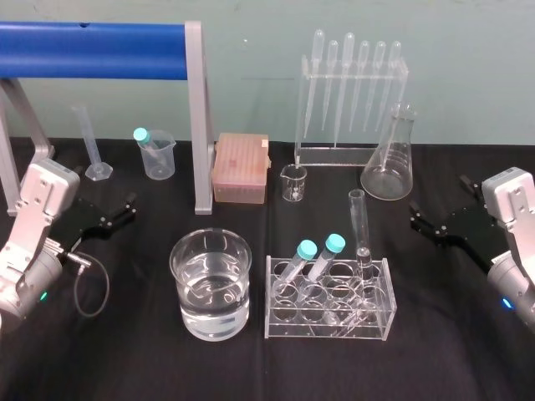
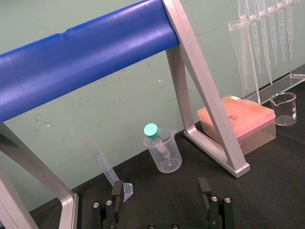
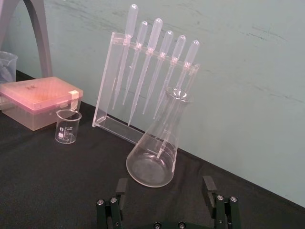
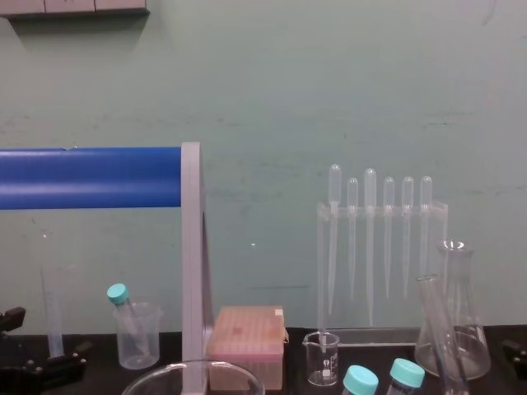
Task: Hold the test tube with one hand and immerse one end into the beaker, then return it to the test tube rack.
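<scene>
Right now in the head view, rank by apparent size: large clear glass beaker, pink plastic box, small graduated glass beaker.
Large clear glass beaker
pink plastic box, set farther back
small graduated glass beaker

The head view looks steeply down over the counter [image 1: 125, 359] from its near edge. The chest view sits low, facing the wall [image 4: 329, 99] across the far edge. Each wrist view peers close past the left end effector [image 2: 160, 187] or right end effector [image 3: 165, 185] toward that edge; all four share the pink tip box [image 1: 241, 167].
</scene>
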Robot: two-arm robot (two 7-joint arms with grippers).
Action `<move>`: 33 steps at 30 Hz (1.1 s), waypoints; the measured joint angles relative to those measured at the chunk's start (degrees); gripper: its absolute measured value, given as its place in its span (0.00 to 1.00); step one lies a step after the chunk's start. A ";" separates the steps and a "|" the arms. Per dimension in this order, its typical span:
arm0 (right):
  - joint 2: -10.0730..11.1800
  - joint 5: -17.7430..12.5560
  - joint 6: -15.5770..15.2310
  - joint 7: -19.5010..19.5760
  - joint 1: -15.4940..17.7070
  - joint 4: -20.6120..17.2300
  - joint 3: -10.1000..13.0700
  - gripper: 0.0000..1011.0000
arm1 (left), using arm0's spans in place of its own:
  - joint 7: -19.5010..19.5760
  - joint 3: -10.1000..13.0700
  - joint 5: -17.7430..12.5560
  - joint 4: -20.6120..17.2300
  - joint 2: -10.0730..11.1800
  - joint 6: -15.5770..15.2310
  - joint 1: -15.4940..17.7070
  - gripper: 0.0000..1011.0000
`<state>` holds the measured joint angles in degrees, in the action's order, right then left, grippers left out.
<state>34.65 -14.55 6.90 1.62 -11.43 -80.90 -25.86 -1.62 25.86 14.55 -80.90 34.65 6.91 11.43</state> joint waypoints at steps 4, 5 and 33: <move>0.00 0.00 0.00 0.00 0.00 0.00 0.00 0.99 | 0.00 0.00 0.00 0.00 0.00 0.00 0.00 0.99; 0.00 0.00 0.00 0.00 0.00 0.00 0.00 0.99 | 0.00 0.00 0.00 0.00 0.00 0.00 0.00 0.99; 2.90 -26.21 2.88 -28.11 7.61 -17.20 12.07 0.99 | 0.00 0.01 0.00 0.00 0.00 0.00 0.00 0.99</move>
<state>37.55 -40.76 9.78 -26.49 -3.82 -98.10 -13.80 -1.62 25.87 14.55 -80.90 34.65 6.90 11.43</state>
